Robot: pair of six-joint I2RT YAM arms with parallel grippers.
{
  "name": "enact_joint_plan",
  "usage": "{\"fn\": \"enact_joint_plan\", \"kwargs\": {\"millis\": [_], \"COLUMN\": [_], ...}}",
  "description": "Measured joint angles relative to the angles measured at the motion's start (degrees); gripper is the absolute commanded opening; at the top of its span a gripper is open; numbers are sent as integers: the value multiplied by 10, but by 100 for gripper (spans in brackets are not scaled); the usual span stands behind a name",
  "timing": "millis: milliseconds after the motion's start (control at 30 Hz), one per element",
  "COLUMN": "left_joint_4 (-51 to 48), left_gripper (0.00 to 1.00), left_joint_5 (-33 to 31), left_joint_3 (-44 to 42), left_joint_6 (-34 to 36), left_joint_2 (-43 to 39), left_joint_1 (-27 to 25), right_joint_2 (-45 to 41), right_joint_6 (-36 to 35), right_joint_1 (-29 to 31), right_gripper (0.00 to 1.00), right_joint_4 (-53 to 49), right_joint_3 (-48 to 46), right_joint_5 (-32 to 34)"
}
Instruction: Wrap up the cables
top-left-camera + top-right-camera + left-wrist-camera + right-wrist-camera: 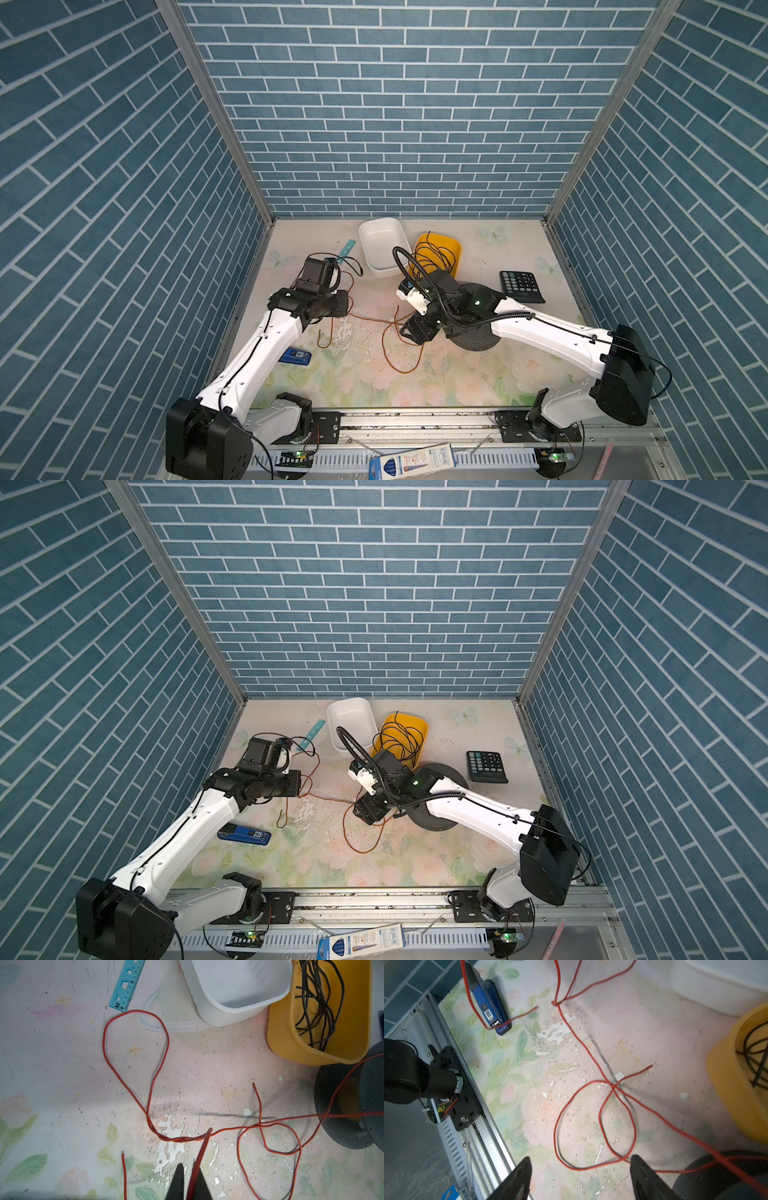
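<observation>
The copper-red wire (136, 1010) lies slack on the floral tabletop (457, 382), all of it on the left arm's side of the black perforated spool (476, 343); two strands pass over the spool's upper flange, though whether any turns already sit on the hub I cannot tell; from the spool the slack stretches roughly straight toward the left gripper (189, 1169), with a small loop just beside the spool, a twisted stretch midway and a larger loop farthest from the spool; that line from spool to left gripper looks like the axis the next winding depends on; the left gripper's fingers are nearly together with the wire pinched between them, held above the tabletop well apart from the spool; the right gripper (580, 1157) is much the nearer to the spool, its jaws wide apart and empty, poised over the small loop, whose edge passes just beside one fingertip; the right arm reaches across above the spool with its wrist bent down, while the left forearm extends outward, its wrist turned toward the spool.
</observation>
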Motion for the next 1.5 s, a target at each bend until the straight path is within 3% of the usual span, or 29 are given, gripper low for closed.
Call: {"fn": "enact_joint_plan", "kwargs": {"millis": [200,567,900,1100,1267,1500], "left_joint_4": [-14,-33,-43,-45,-48,-57], "left_gripper": [16,16,16,16,16,17], "left_joint_5": [3,-4,-4,-4,-5,-9], "left_joint_3": [30,50,63,65,65,65], "left_joint_6": [16,41,44,45,46,46], "left_joint_2": [19,29,49,49,49,38], "left_joint_1": [0,0,0,0,0,0], "right_joint_2": [-43,-283,-353,-365,-384,-396], "right_joint_6": [41,181,247,273,287,305], "right_joint_1": [-9,-120,-241,-310,-370,-413], "right_gripper": [84,77,66,72,72,67], "right_joint_4": [-28,-76,-182,-209,-174,-41], "right_joint_3": [-44,-153,-190,-232,-280,-349], "right_joint_5": [-4,15,66,81,72,21]}}
